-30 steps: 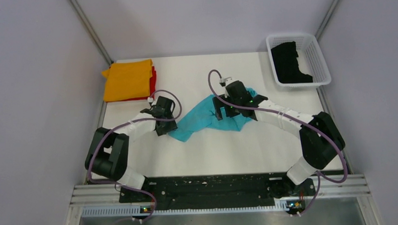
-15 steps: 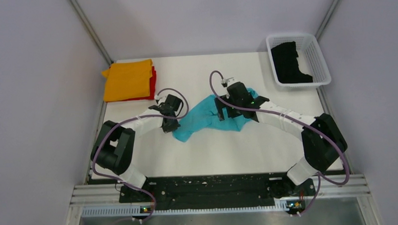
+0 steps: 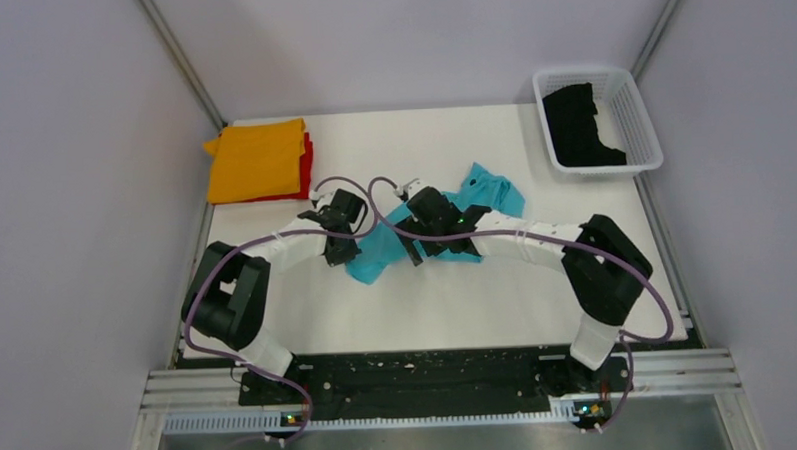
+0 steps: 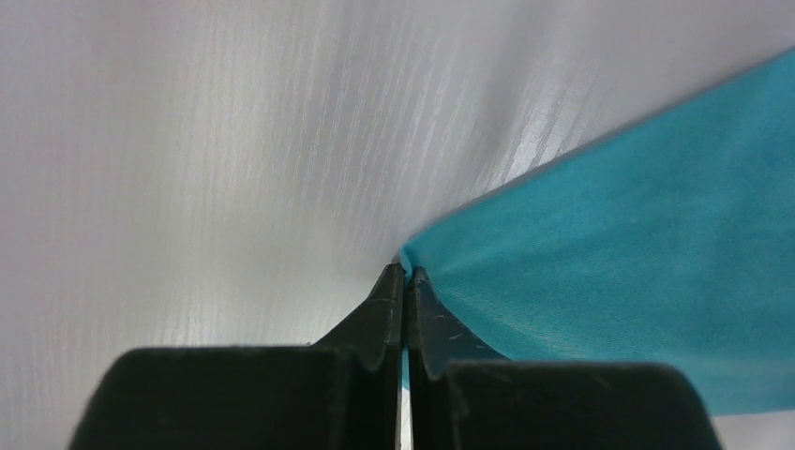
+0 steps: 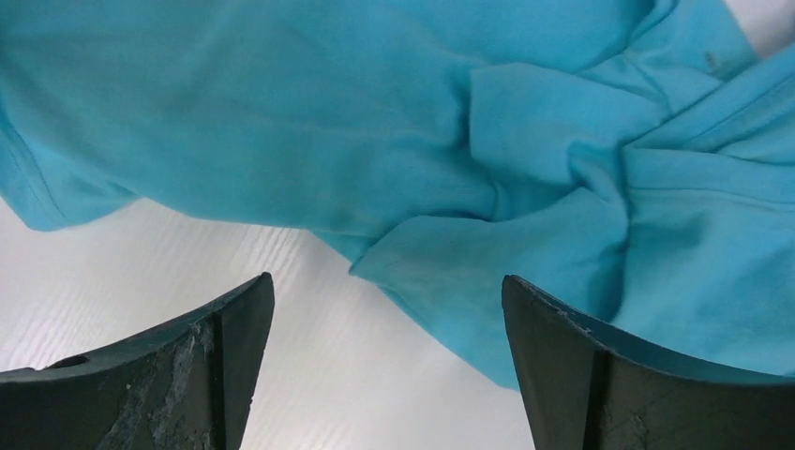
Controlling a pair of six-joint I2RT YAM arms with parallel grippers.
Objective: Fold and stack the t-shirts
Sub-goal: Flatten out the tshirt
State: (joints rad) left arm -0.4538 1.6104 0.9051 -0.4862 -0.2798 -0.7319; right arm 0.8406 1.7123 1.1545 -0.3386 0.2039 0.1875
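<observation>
The turquoise-blue t-shirt (image 3: 488, 190) lies crumpled mid-table. My left gripper (image 3: 340, 255) is at its left end; in the left wrist view the gripper (image 4: 405, 272) is shut on the edge of the shirt (image 4: 637, 234). My right gripper (image 3: 415, 252) hovers over the shirt's middle. In the right wrist view that gripper (image 5: 386, 278) stands open just above the bunched cloth (image 5: 375, 122), holding nothing. A folded orange t-shirt (image 3: 257, 160) lies on a red t-shirt (image 3: 308, 160) at the back left. The black t-shirt (image 3: 581, 124) lies in the basket.
A white mesh basket (image 3: 652, 128) stands at the back right corner. Grey walls and metal posts close in the table on three sides. Purple cables loop over both wrists. The arm bases sit on a rail at the near edge.
The left gripper, already at the shirt's left end, shut on its edge. The right arm swung left over the shirt, uncovering its far right part.
</observation>
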